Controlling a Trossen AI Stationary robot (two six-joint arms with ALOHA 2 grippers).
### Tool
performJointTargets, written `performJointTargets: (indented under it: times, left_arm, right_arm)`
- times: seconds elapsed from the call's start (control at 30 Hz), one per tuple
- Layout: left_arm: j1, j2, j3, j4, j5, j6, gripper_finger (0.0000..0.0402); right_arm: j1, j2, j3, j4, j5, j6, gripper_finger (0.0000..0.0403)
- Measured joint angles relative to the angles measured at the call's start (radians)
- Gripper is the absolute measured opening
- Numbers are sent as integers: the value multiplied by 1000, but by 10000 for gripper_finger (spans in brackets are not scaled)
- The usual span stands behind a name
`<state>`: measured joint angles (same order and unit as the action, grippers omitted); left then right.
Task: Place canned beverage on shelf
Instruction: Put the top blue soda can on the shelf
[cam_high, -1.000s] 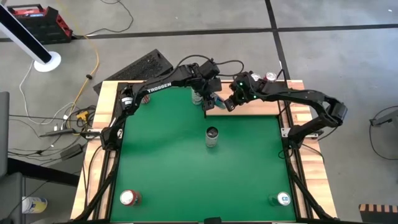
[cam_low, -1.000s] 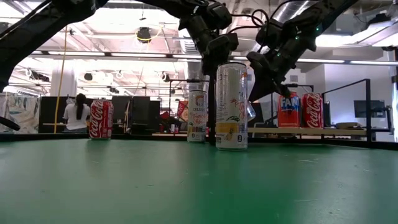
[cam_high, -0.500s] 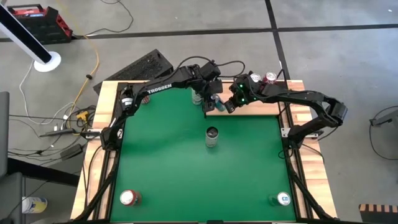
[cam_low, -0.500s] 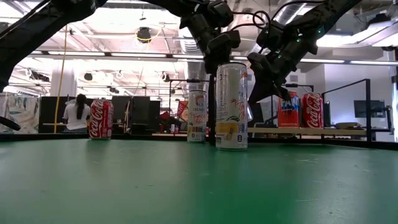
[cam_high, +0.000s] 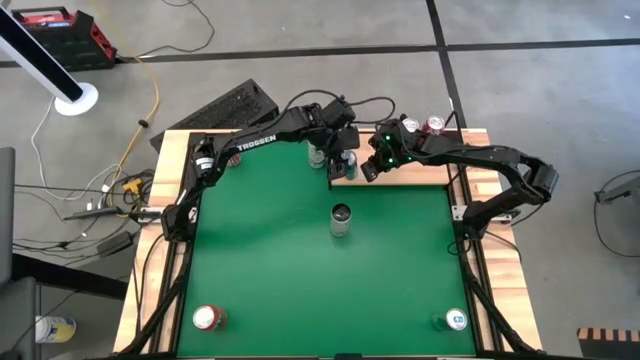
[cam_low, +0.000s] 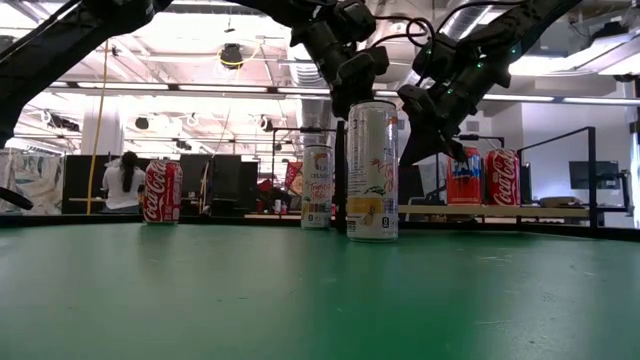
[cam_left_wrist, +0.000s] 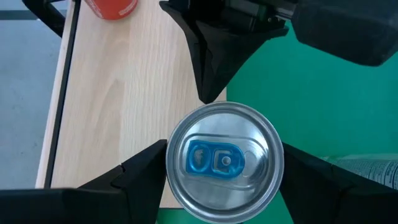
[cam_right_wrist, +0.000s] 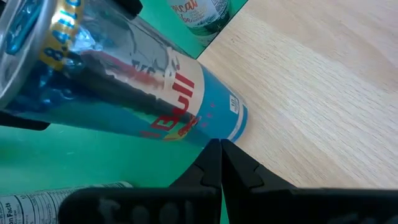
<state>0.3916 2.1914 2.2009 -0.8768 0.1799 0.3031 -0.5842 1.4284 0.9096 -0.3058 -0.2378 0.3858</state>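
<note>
A blue and silver beverage can (cam_left_wrist: 224, 163) stands upright at the near left corner of the pale wooden shelf (cam_high: 420, 170), its base by the shelf's edge (cam_right_wrist: 239, 124). My left gripper (cam_left_wrist: 222, 148) comes slanting down from above, open, with one finger close on each side of the can's upper part. My right gripper (cam_right_wrist: 219, 152) is shut, and its tips point at the foot of the can's side wall. In the low view the tall can in front hides this can. My left gripper's fingers (cam_left_wrist: 146, 168) flank the can below its rim, which hides the sides; I cannot tell whether they touch it. My right gripper's shut fingertips (cam_right_wrist: 214, 162) stand right at the can's side wall near its base (cam_right_wrist: 217, 134), coming in slanting from the table's right; I cannot tell whether they touch it.
A tall can (cam_high: 341, 218) stands mid-table and a green-and-white can (cam_high: 318, 156) just left of the shelf. Two cans (cam_high: 410, 125) (cam_high: 435, 124) stand at the shelf's back edge. A black rod (cam_left_wrist: 62, 93) lines the shelf. More cans (cam_high: 208, 318) (cam_high: 455, 320) (cam_high: 232, 158) stand near the table's corners.
</note>
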Motion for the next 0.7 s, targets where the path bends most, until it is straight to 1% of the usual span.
performJointTargets:
  times: [0.4, 0.7]
  left_arm:
    - [-2, 0, 0, 35, -5, 17, 257]
    - [-5, 0, 2, 34, -12, 28, 278]
  right_arm:
    - [0, 0, 1, -1, 0, -1, 24]
    - [0, 0, 1, -1, 0, -2, 24]
